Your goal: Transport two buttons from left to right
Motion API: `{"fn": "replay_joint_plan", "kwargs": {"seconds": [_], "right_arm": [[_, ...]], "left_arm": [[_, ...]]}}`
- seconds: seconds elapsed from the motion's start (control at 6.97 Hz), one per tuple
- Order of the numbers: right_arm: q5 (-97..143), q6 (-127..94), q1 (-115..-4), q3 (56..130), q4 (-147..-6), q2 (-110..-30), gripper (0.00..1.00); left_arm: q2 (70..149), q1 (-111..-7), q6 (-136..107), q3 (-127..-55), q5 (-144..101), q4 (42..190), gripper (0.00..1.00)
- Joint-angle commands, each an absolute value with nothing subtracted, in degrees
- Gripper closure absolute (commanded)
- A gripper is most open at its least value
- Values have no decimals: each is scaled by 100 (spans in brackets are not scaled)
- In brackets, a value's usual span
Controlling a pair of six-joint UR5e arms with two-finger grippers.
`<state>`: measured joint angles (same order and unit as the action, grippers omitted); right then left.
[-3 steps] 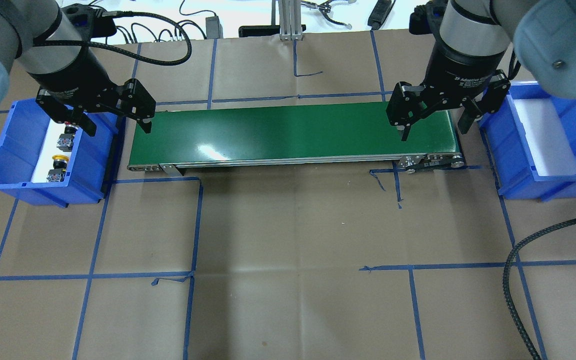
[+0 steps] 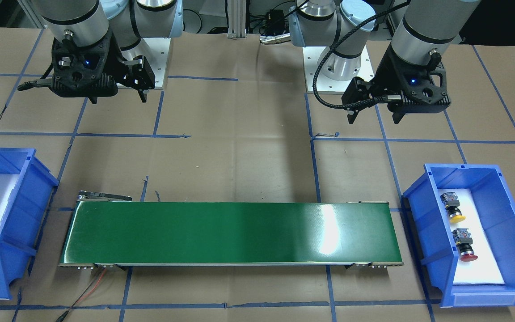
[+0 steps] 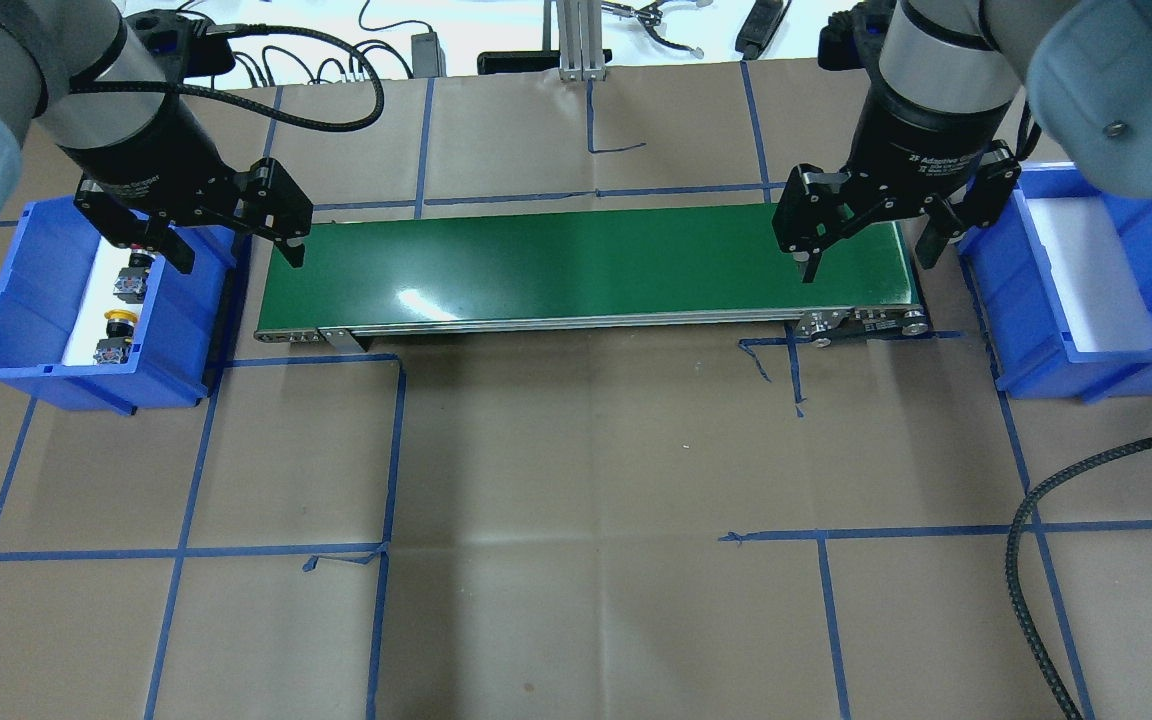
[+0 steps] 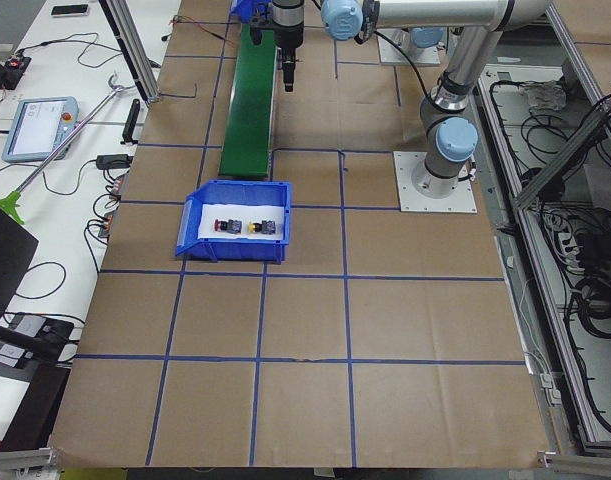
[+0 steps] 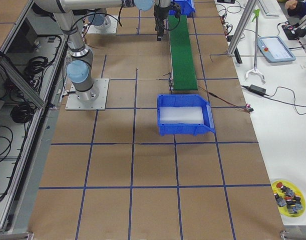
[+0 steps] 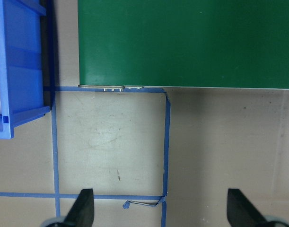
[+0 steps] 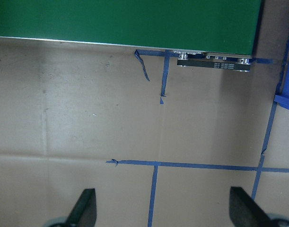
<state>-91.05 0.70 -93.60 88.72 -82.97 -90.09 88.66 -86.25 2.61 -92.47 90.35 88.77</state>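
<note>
Two buttons lie in the blue left bin (image 3: 6, 310) on its white liner: the yellow button (image 3: 117, 334) nearer the front and the red button (image 3: 131, 276) behind it, partly under my left gripper's finger. In the front-facing view the yellow button (image 2: 453, 210) and the red button (image 2: 464, 248) both show fully. My left gripper (image 3: 239, 262) hangs open above the gap between that bin and the green conveyor belt (image 3: 586, 260). My right gripper (image 3: 867, 266) hangs open over the belt's right end, beside the blue right bin (image 3: 1146, 290), which holds only its white liner.
The belt's metal frame and pulley (image 3: 861, 322) stick out at its right front. A black cable (image 3: 1031, 560) loops over the table at front right. Blue tape lines cross the brown paper. A yellow dish of parts (image 5: 288, 195) sits on a side bench.
</note>
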Motion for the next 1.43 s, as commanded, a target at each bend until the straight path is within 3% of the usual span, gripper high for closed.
{"fn": "replay_joint_plan", "kwargs": {"seconds": [0.0,0.43,0.86,1.29], "right_arm": [[-9105,70,-9360,8877,-8297,-9009,0],[-9105,70,-9360,8877,-8297,-9009,0],[-9105,70,-9360,8877,-8297,-9009,0],[-9105,70,-9369,8877,-8297,-9009,0]], "left_arm": [[8851,-8605,264,-9255,9035,8868,0],[8859,-8499,734,-9237,9079,8790,0],[8955,-6862,2346,-9237,9053,8789,0],[9648,-5706,3171,-9193,9053,8134,0]]}}
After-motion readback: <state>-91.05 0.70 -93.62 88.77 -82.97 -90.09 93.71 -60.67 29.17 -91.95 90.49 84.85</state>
